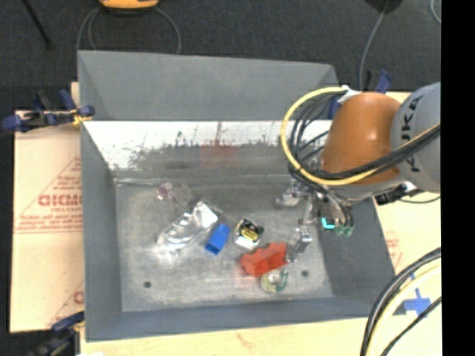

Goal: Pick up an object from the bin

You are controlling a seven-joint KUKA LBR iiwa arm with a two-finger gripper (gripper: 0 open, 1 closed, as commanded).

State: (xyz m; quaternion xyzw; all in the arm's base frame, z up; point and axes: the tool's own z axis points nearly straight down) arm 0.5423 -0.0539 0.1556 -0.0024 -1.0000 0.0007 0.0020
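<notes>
Red block (263, 259) lies front-right on bin (100, 221) floor. Six loose things in all: one red block, one blue block (217, 239), one crumpled clear plastic piece (178, 230), one small black-yellow item (249, 233), one clear round piece with green (273, 281), one pale clear bit (166, 192) at back left. End effector (298, 248) just beside red block's right end; wide or narrow, cannot tell. Round piece near front wall. Bare floor along left wall, front-left corner and back.

Robotics laboratory test cell: an industrial robot arm (364, 136), draped in looped cables (295, 124), reaches into a grey metal bin (208, 87) of loose test objects.
</notes>
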